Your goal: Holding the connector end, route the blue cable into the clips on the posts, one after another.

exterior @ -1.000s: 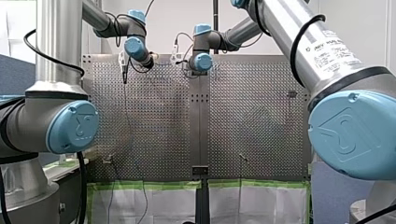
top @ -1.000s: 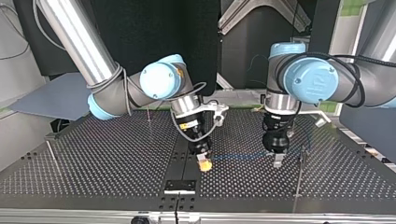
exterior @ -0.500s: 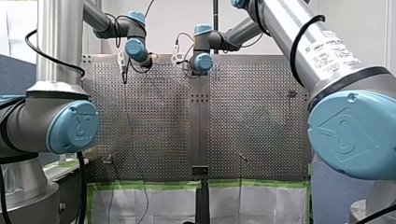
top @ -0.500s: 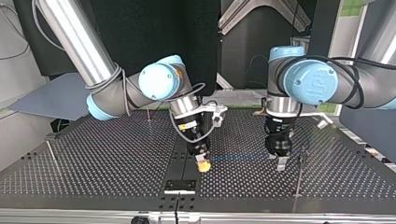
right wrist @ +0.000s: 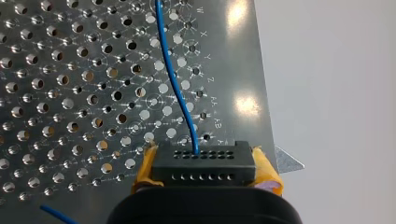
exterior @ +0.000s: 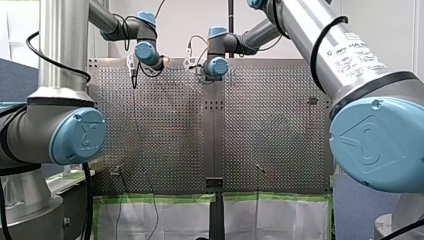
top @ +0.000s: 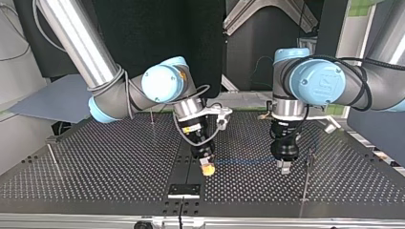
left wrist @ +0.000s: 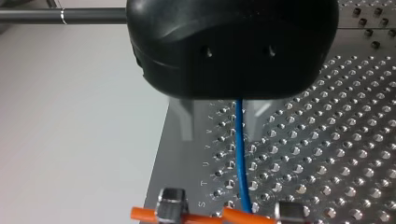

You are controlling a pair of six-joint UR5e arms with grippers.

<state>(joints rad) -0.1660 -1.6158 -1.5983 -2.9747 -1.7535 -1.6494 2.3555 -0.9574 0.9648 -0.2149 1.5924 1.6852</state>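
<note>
Between both arms the blue cable (right wrist: 173, 88) runs from the connector (right wrist: 201, 163), pinched by my right end effector (top: 207, 168), to my left end effector (top: 284, 165), whose hold I cannot tell. Overtension may tug the connector askew.

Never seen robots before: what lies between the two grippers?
A thin blue cable runs from the black connector in my right gripper to my left gripper, over the perforated metal table, per the top view.

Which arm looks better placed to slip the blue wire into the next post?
Probably left: my left gripper sits right beside the nearest post, with the blue cable running to it. My right gripper, jaws shut on the connector, is farther away.
</note>
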